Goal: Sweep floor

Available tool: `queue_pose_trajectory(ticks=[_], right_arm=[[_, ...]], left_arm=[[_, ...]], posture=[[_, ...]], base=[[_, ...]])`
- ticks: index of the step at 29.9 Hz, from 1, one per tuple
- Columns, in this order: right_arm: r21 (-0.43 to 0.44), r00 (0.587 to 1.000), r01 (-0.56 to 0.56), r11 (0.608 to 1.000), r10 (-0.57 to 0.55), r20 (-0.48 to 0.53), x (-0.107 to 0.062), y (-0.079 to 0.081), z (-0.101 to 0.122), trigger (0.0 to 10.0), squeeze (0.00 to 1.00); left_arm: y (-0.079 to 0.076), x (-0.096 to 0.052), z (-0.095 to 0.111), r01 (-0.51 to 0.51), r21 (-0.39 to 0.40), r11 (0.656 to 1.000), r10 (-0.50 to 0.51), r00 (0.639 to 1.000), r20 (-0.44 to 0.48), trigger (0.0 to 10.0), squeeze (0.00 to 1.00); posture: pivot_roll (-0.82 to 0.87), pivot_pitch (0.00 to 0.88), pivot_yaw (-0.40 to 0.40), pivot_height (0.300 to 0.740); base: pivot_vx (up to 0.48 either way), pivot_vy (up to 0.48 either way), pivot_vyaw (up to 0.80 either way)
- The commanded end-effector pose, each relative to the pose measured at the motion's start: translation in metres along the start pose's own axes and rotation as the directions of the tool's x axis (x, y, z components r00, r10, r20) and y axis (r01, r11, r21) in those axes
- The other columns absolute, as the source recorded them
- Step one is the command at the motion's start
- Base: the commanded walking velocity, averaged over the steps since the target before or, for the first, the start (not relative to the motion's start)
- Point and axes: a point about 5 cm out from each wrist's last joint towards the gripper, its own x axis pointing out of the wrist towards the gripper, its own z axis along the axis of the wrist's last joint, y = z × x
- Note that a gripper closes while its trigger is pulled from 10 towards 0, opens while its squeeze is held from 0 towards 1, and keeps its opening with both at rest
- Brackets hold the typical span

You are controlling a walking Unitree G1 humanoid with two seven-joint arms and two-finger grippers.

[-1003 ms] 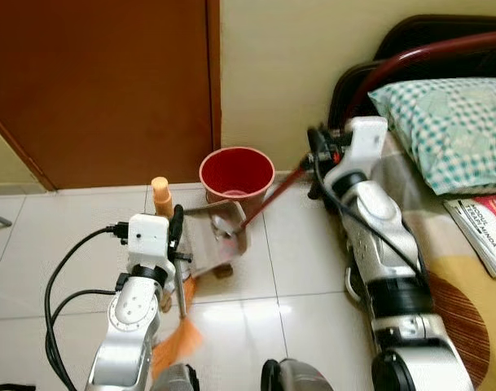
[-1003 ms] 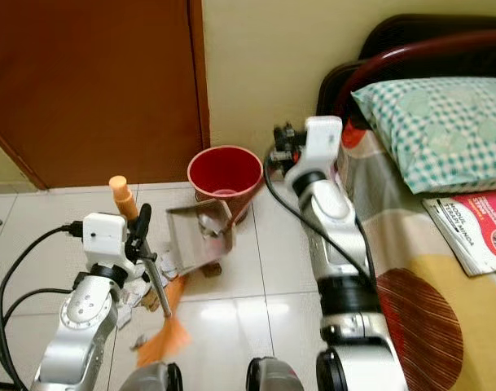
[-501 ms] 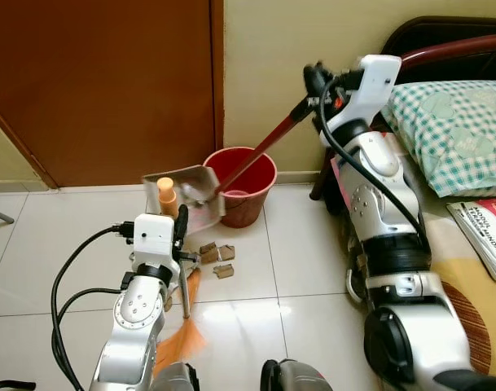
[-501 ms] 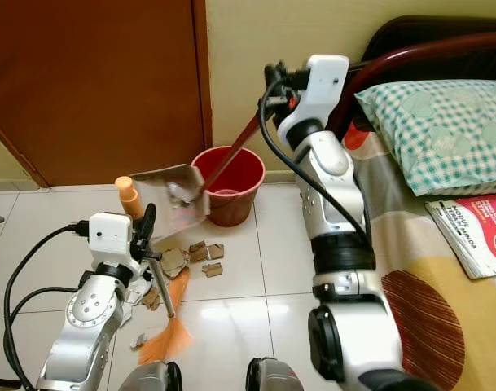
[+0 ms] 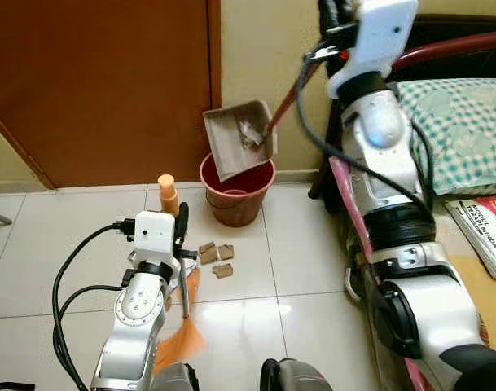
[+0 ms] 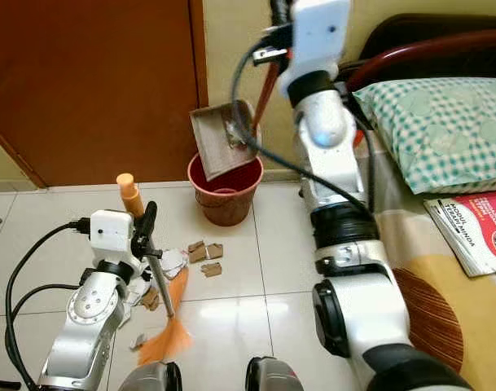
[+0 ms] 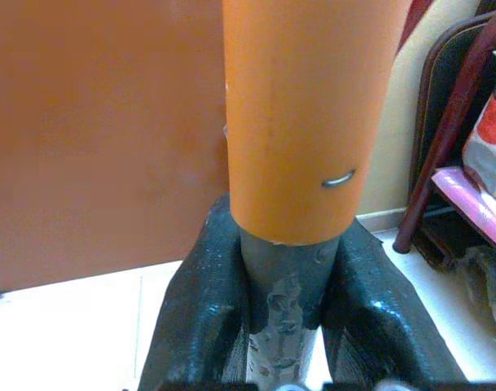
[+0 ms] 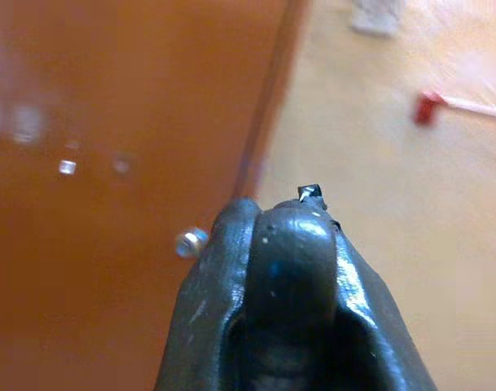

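Dustpan (image 5: 238, 137) hangs tilted above the red bucket (image 5: 236, 192) by the wall, a little debris lying in it, its dark red handle pinched in the raised right gripper (image 5: 333, 15). Tipping into the bucket looks underway, not finished. Several cardboard scraps (image 5: 216, 256) lie on the floor tiles (image 5: 296, 244) just in front of the bucket, so more sweeping remains. Left gripper (image 5: 181, 232) is clamped on the broom (image 5: 182, 330) stem, orange bristles resting on the floor near more scraps, probably paper, beside the left arm.
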Motion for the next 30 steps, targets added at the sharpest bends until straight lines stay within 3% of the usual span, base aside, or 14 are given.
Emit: queue_pose_trajectory(ticks=[1, 2, 3, 5, 9, 12, 15, 19, 24, 30], right_arm=[[-0.04, 0.996, 0.006, 0.999, -0.002, 0.09, 0.007, -0.001, 0.015, 10.0, 0.0], [-0.081, 0.994, -0.027, 0.996, 0.036, 0.107, 0.005, 0.009, 0.012, 10.0, 0.0], [-0.081, 0.994, -0.027, 0.996, 0.036, 0.107, 0.005, 0.009, 0.012, 10.0, 0.0], [-0.157, 0.984, -0.093, 0.983, 0.114, 0.134, -0.005, 0.032, 0.005, 10.0, 0.0], [-0.186, 0.979, -0.13, 0.974, 0.156, 0.133, -0.011, 0.045, -0.003, 10.0, 0.0], [-0.258, 0.959, -0.193, 0.947, 0.237, 0.155, -0.023, 0.067, -0.009, 10.0, 0.0], [-0.279, 0.946, -0.229, 0.932, 0.281, 0.16, -0.029, 0.078, -0.013, 10.0, 0.0], [-0.277, 0.908, -0.348, 0.896, 0.395, 0.137, -0.05, 0.106, -0.026, 10.0, 0.0], [-0.296, 0.895, -0.366, 0.882, 0.421, 0.15, -0.06, 0.113, -0.029, 10.0, 0.0], [-0.285, 0.903, -0.253, 0.925, 0.331, 0.273, -0.045, 0.101, -0.005, 10.0, 0.0]], left_arm=[[-0.003, 0.0, -0.001, 0.006, 0.001, 1.0, -0.006, 1.0, -0.005, 10.0, 0.0], [-0.003, 0.0, -0.001, 0.008, 0.001, 1.0, -0.008, 1.0, -0.004, 10.0, 0.0], [-0.003, 0.0, -0.001, 0.008, 0.001, 1.0, -0.008, 1.0, -0.004, 10.0, 0.0], [-0.004, 0.0, -0.001, 0.01, 0.0, 1.0, -0.01, 1.0, -0.004, 10.0, 0.0], [-0.005, 0.0, -0.001, 0.011, 0.0, 1.0, -0.011, 1.0, -0.004, 10.0, 0.0], [-0.006, -0.001, -0.001, 0.008, -0.001, 1.0, -0.008, 1.0, -0.004, 10.0, 0.0], [-0.006, -0.001, -0.002, 0.006, -0.001, 1.0, -0.006, 1.0, -0.004, 10.0, 0.0], [-0.007, -0.002, -0.001, 0.009, -0.001, 1.0, -0.009, 1.0, -0.003, 10.0, 0.0], [-0.008, -0.002, -0.001, 0.01, -0.001, 1.0, -0.01, 1.0, -0.001, 10.0, 0.0], [-0.007, -0.001, 0.001, 0.009, 0.003, 1.0, -0.009, 1.0, 0.005, 10.0, 0.0]], posture=[[0.0, 0.101, -0.067, 0.74], [0.0, 0.1, -0.069, 0.74], [0.0, 0.1, -0.069, 0.74], [0.01, 0.104, -0.069, 0.74], [0.01, 0.109, -0.073, 0.74], [0.02, 0.111, -0.074, 0.74], [0.02, 0.111, -0.074, 0.74], [0.02, 0.118, -0.077, 0.74], [0.03, 0.12, -0.078, 0.74], [0.02, 0.119, -0.074, 0.74]], base=[[0.0, 0.0, 0.0], [0.0, 0.0, 0.0], [0.0, 0.0, 0.0], [0.0, 0.0, 0.0], [0.0, 0.0, 0.0], [0.0, 0.0, 0.0], [0.0, 0.0, 0.0], [0.0, 0.0, 0.0], [0.0, 0.0, 0.0], [0.0, 0.0, 0.0]])
